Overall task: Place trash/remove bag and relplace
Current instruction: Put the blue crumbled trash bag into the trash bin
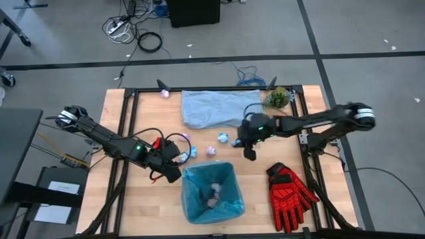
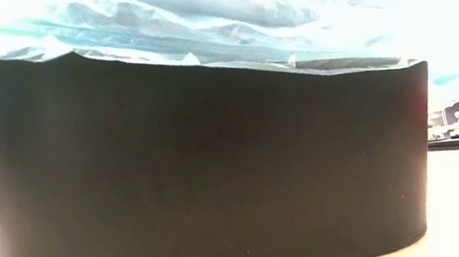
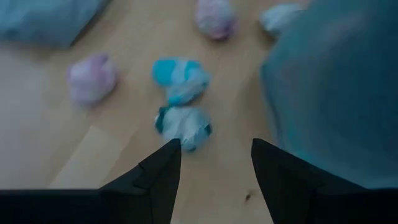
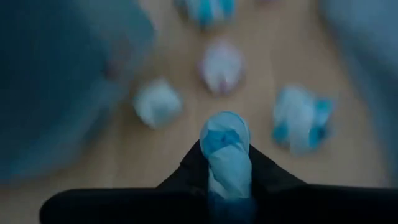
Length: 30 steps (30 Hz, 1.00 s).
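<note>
Right arm reaches in across the table from the right edge, elbow out, and its right gripper (image 4: 227, 163) is pinched tight on a blue-and-white paper wad (image 4: 225, 155), held up between the dark fingers. From above, that gripper (image 1: 250, 151) hangs over the bare wood between the pale grey-blue bag (image 1: 216, 107) at the back and the bin (image 1: 211, 193) at the front.

Left arm comes in low from the left edge, stretched diagonally, its left gripper (image 1: 172, 174) just beside the bin's left rim. The fingers (image 3: 158, 174) stand apart, nothing between them, pointing at a pale blue wad (image 3: 185, 126) lying on the wood just ahead, with a brighter blue one (image 3: 179, 79) and a pink one (image 3: 92, 78) past it.

More wads lie loose between the two grippers, and a few already sit inside the bin. The bright blue liner (image 1: 192, 199) lines that bin, its edge folded over the rim; from table height it crinkles above the bin's black wall (image 2: 209, 175).

The surface is a light wooden table (image 1: 133, 206) with a black frame. A red glove (image 1: 288, 191) lies right of the bin, a small green plant (image 1: 277, 98) at the back right corner. Beyond is grey floor with loose cables (image 1: 136, 30).
</note>
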Each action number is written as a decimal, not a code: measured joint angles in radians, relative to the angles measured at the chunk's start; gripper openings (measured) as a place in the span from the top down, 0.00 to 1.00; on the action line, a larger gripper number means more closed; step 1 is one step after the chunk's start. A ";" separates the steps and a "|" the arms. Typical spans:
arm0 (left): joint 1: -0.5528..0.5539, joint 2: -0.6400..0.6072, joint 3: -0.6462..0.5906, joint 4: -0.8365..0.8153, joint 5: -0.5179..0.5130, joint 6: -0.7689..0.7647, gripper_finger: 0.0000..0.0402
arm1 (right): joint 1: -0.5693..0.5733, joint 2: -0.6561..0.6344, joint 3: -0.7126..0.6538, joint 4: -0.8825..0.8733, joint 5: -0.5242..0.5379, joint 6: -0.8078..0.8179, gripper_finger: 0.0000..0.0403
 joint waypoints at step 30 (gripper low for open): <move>0.007 0.000 -0.134 0.055 0.009 -0.320 0.49 | 0.283 0.134 0.470 -0.058 -0.235 0.058 0.89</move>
